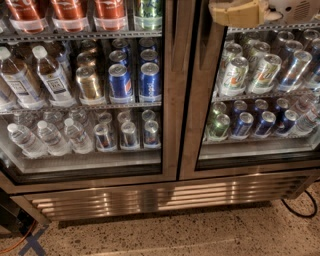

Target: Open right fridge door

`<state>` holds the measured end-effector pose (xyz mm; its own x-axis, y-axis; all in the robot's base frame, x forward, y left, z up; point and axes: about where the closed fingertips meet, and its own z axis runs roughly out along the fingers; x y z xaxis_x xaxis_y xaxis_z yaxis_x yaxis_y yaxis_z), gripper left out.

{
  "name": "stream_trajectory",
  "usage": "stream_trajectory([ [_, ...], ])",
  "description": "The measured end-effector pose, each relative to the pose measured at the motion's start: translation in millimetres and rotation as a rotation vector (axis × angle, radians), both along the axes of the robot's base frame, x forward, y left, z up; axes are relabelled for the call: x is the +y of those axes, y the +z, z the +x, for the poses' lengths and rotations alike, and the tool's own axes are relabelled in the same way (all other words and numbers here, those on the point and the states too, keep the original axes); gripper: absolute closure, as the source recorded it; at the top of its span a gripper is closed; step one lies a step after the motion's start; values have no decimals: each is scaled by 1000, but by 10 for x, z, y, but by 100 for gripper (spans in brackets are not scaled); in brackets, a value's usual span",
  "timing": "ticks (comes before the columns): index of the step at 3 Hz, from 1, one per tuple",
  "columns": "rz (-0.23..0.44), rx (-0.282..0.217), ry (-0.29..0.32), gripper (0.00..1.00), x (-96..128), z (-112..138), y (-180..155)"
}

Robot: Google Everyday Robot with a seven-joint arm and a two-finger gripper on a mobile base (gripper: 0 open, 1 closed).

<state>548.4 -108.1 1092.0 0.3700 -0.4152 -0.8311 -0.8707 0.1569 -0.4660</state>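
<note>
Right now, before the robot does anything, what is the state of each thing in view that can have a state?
right fridge door: shut, its frame flush with the other door.
left fridge door: shut.
gripper: raised at the top edge of the view, in front of the right door's upper glass; contact cannot be told.
blue cans: upright on the middle shelf behind the left door.
black cable: lying looped on the floor at the lower right.

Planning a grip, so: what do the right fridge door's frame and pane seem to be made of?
The right fridge door: frame looks like brushed stainless steel (soft streaky sheen); pane seems clear glass, cans showing through. The end effector is at top, before this door.
</note>
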Motion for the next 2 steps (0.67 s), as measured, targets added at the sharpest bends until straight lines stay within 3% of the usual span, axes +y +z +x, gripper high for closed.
stream_trajectory([
  [2,14,11,-17,100,16,-6,33],
])
